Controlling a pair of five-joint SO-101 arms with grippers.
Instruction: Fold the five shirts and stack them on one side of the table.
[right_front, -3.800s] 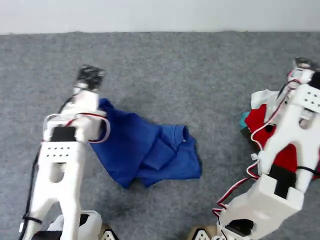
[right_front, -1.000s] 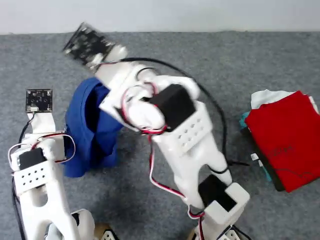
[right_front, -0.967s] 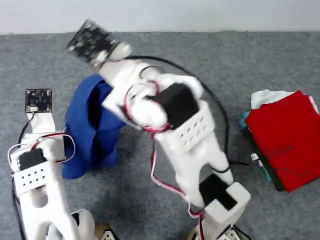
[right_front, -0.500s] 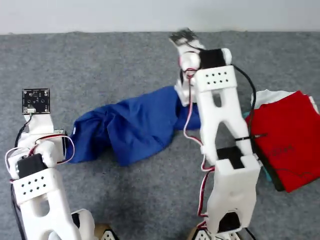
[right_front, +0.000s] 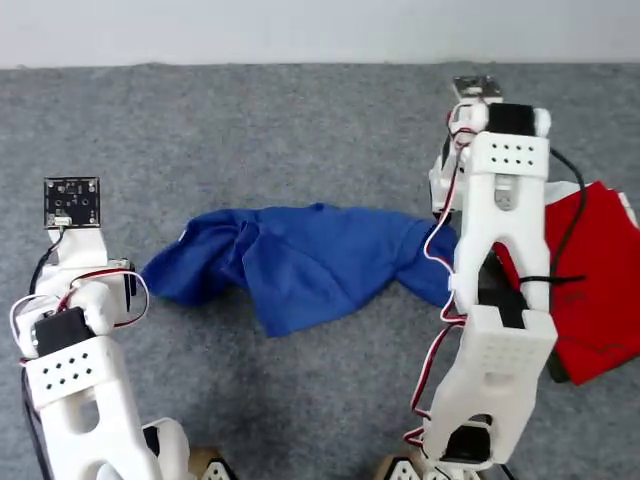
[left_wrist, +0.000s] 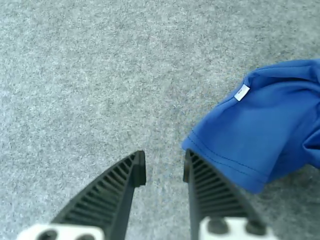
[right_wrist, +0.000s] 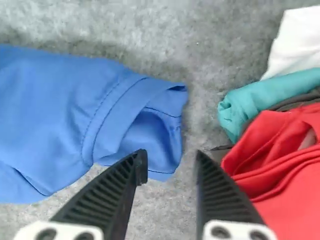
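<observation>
Left pincer (left_wrist: 164, 167): black ribbed fingers parted by a narrow gap, nothing held, poised above the grey felt-textured tabletop (left_wrist: 90, 65). One fingertip sits just beside the hemmed corner of the crumpled royal-blue cotton shirt (left_wrist: 260, 135), which carries a small white label (left_wrist: 242, 92). Right pincer (right_wrist: 169, 165): fingers open somewhat wider, empty, over the opposite end of the blue shirt (right_wrist: 75, 120), where a stitched, folded edge lies between the tips. Blue shirt, high view (right_front: 310, 260): unfolded, stretched in a rumpled band across the middle of the tabletop between the two arms, flat on the surface. Red folded shirt (right_front: 595, 290): at the right side of the tabletop, on top of a pile, partly behind the right arm. Teal rolled garment (right_wrist: 260, 100) and white garment (right_wrist: 300, 45): edges protruding from under the red shirt (right_wrist: 280, 165), near the blue shirt's end but apart from it.
</observation>
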